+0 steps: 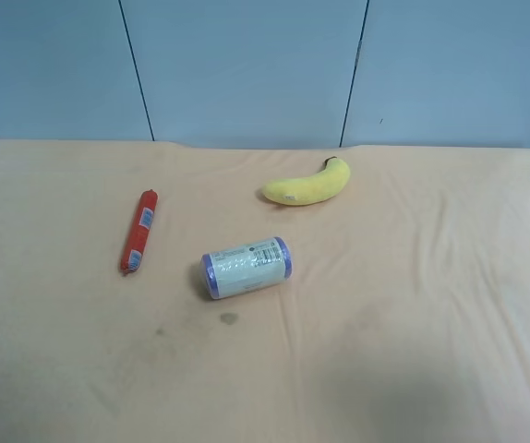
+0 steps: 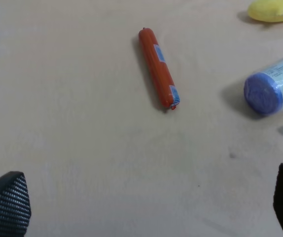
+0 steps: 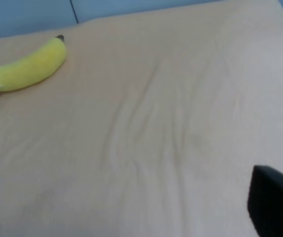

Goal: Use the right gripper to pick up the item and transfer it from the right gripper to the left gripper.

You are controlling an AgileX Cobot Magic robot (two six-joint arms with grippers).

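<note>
Three things lie on the peach-cloth surface (image 1: 413,305) in the exterior high view, and no arm or hand shows there: the red sausage stick (image 1: 138,232) toward the view's left, a white roll with purple ends (image 1: 246,267) near the middle, and a yellow plush banana (image 1: 308,185) farther back toward the blue wall. The stick lies flat, well apart from the roll, its long axis running near-to-far with the far end leaning slightly to the view's right; its two small white-blue labels sit on the farther half and near the near end. In the right wrist view, the right hand (image 3: 131,217) shows only as two dark fingertips (image 3: 272,205) at opposite edges of the picture, spread wide, with nothing between them but wrinkled cloth; it hovers above the surface, looking down and forward toward the banana (image 3: 25,69), and the stick is not in this view. In the left wrist view, the left hand (image 2: 146,207) is likewise wide apart, one ribbed fingertip (image 2: 6,205) at one edge and a dark one at the other, holding and touching nothing. The stick (image 2: 159,67) lies ahead of it on bare cloth, its crimped end nearest the hand, its length pointing away, with the roll's purple end (image 2: 263,93) off to one side and the banana (image 2: 274,10) beyond.
</note>
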